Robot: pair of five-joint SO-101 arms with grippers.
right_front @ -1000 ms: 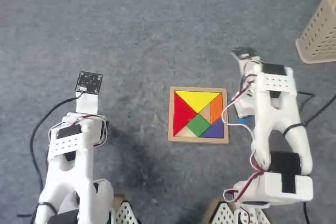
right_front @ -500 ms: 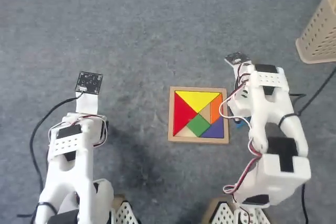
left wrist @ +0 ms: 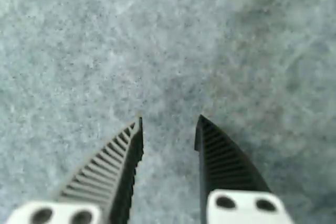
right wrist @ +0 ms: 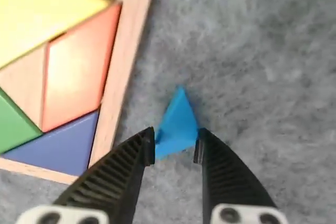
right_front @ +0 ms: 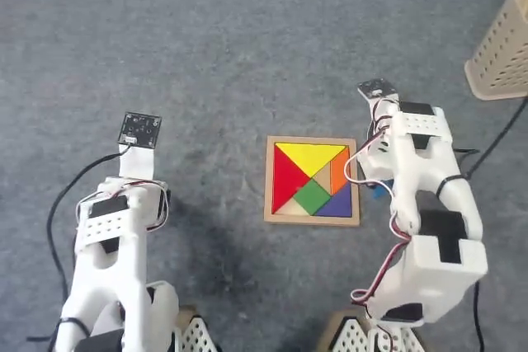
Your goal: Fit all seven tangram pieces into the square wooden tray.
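Open around the blue triangle [right wrist: 178, 121], the right gripper [right wrist: 175, 136] sat just outside the tray [right wrist: 122, 61] (nearer arm by far). Left gripper [left wrist: 168, 127] gaped narrowly.

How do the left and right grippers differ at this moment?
The left gripper is open over bare carpet; the right gripper is open around the blue triangle. The left gripper sits well away from the tray; the right gripper is beside its edge. Both are black, ridged and aimed at the carpet.
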